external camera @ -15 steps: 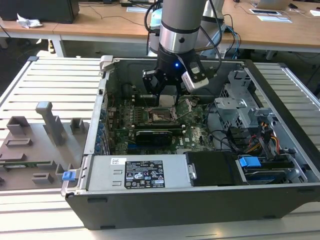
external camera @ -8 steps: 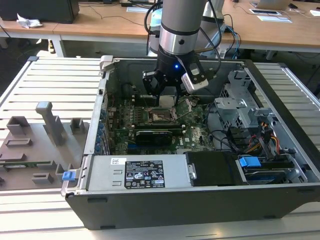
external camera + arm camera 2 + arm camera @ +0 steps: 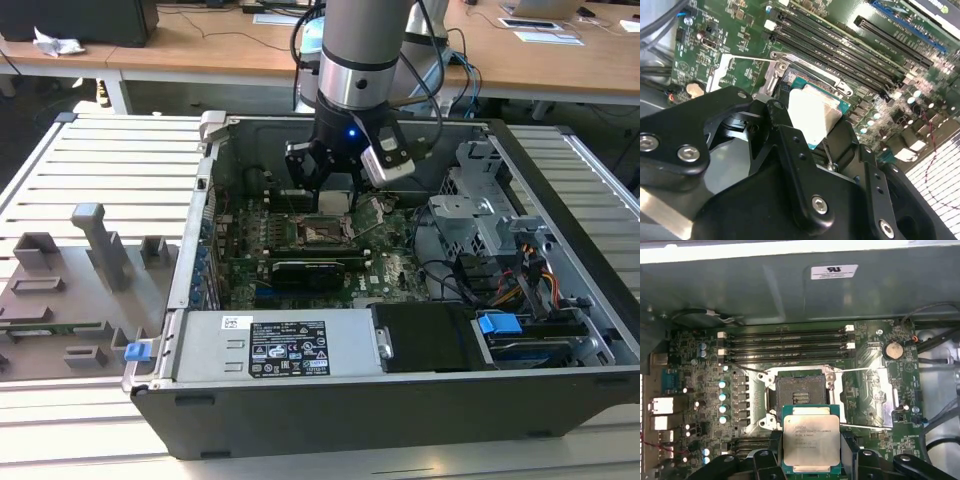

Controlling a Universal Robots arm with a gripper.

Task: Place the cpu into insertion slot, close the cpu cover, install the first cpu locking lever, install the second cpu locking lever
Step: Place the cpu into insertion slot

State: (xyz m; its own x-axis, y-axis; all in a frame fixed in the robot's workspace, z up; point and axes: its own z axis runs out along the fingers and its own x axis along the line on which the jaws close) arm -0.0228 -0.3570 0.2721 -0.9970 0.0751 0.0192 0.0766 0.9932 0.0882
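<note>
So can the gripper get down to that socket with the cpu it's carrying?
Probably yes: the gripper holds the cpu close over the socket, whose pin field lies uncovered, with nothing seen between them.

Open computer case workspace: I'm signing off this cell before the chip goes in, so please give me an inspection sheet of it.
Surface: slatted metal table carrying the open computer case.
Job's things: cpu held above the motherboard, not seated; insertion slot empty, pin field exposed; cpu cover swung open beside the slot.
Clutter: grey fixture blocks on the table at the exterior view's left.
Gripper: gripper shut on the cpu's edges.
Cables: blue and black cables trailing from the arm; wire bundle inside the case.
Surroundings: wooden desks behind, with papers.
</note>
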